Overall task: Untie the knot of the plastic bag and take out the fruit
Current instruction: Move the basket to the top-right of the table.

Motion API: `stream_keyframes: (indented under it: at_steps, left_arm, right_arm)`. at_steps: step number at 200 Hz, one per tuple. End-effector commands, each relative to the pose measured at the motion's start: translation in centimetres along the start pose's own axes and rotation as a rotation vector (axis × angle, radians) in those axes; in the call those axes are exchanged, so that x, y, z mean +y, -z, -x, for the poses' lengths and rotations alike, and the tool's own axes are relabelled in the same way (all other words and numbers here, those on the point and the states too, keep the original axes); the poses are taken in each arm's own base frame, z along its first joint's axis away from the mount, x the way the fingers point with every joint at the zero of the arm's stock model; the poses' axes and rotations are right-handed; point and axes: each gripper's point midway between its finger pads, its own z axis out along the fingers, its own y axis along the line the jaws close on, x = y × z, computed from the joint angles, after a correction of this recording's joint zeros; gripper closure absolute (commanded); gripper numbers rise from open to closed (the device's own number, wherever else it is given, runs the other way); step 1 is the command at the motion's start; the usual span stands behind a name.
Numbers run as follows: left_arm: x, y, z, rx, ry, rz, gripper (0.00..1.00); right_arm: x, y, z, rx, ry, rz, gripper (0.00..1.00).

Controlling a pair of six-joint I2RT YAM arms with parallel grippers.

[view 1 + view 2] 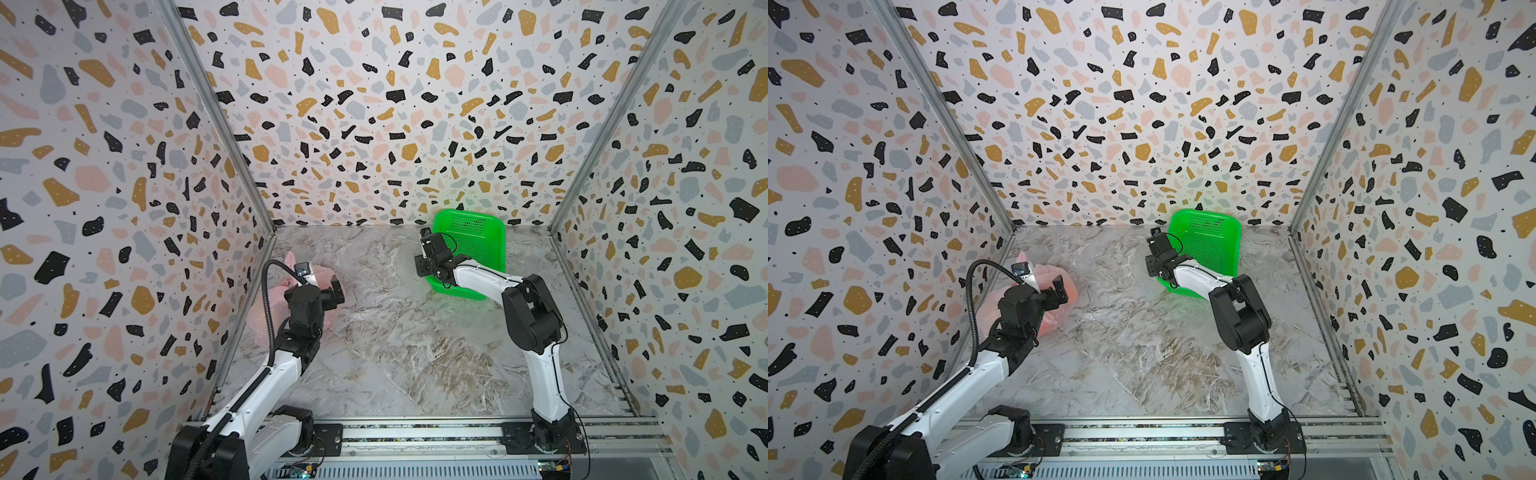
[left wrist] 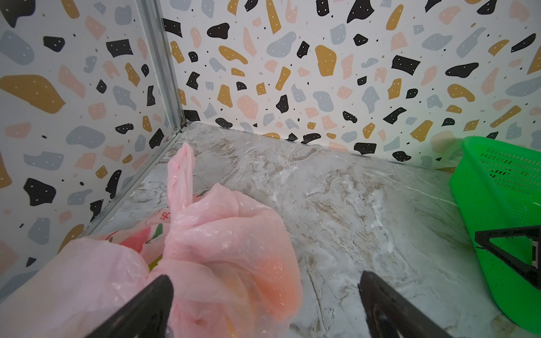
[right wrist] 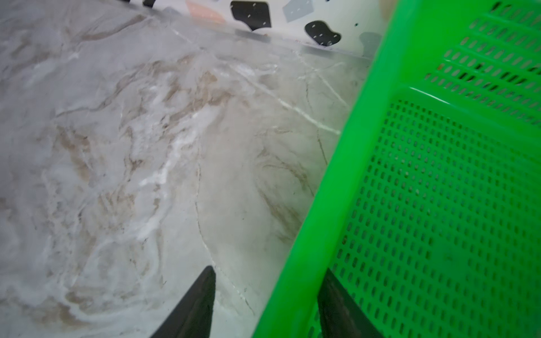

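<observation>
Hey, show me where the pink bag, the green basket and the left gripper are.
pink bag [image 2: 222, 234], left wrist view, crinkled middle.
green basket [image 3: 342, 175], right wrist view, near rim.
left gripper [image 2: 265, 276], left wrist view, midway between fingertips.

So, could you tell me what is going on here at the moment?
The left tool hangs open above the pink plastic bag, which looks knotted shut with orange fruit showing through it. The right tool straddles the rim of the green basket, one finger on each side, not visibly clamped. No fruit is out yet.
</observation>
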Motion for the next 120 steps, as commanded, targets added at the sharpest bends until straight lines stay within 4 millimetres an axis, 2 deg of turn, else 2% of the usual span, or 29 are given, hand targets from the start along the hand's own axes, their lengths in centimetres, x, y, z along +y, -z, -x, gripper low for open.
stream_keyframes:
  at_steps: [1, 12, 51, 84, 103, 120]
  left_arm:
    - [0.0, 0.3, 0.3, -0.023, 0.005, -0.001, 0.0]
    - [-0.1, 0.3, 0.3, -0.023, 0.006, -0.003, 0.0]
    - [-0.1, 0.2, 0.4, -0.023, 0.003, -0.005, 0.0]
    - [-0.2, 0.2, 0.3, -0.023, 0.003, -0.008, 0.0]
    - [-0.3, 0.2, 0.4, -0.024, 0.003, -0.011, 0.0]
    - [-0.4, 0.3, 0.3, -0.022, 0.002, -0.016, 0.0]
  right_arm:
    - [-0.9, 0.7, 1.0, -0.013, -0.025, -0.032, 0.55]
    - [-1.0, 0.9, 1.1, -0.013, -0.03, -0.038, 0.58]
    - [-2.1, 1.4, 0.7, 0.008, -0.043, -0.073, 0.8]
    - [-3.3, 2.2, 0.3, 0.026, -0.053, -0.111, 0.94]
    - [-4.2, 3.0, 0.0, 0.034, -0.061, -0.138, 1.0]
    - [-5.4, 3.9, -0.5, 0.046, -0.062, -0.169, 1.0]
